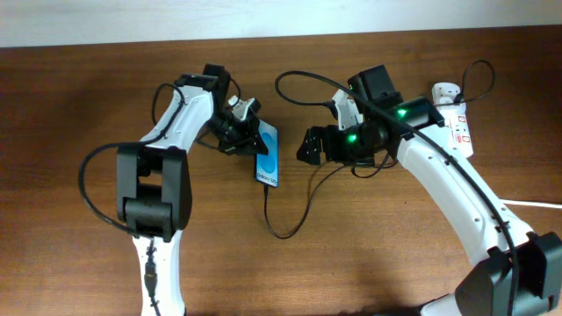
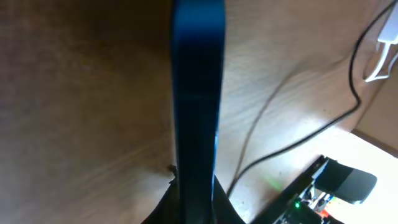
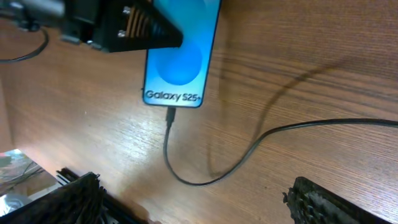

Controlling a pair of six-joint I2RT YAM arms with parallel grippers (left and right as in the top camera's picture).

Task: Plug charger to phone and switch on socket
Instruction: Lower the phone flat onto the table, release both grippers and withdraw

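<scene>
The phone (image 1: 268, 156) is held tilted just above the wooden table with its blue screen up, and shows "Galaxy S25+" in the right wrist view (image 3: 180, 59). My left gripper (image 1: 244, 130) is shut on the phone's upper end; in the left wrist view the phone (image 2: 198, 93) stands edge-on between the fingers. The charger cable (image 1: 283, 233) has its tip in the phone's lower end (image 3: 169, 116). It loops over the table toward the white adapter (image 1: 443, 90) on the socket (image 1: 458, 127) at the far right. My right gripper (image 1: 307, 146) is open and empty, just right of the phone.
My right arm (image 1: 439, 175) crosses in front of the socket and hides part of it. The socket's thick white cord (image 1: 537, 204) runs off the right edge. Cable slack lies between phone and right arm (image 3: 298, 127).
</scene>
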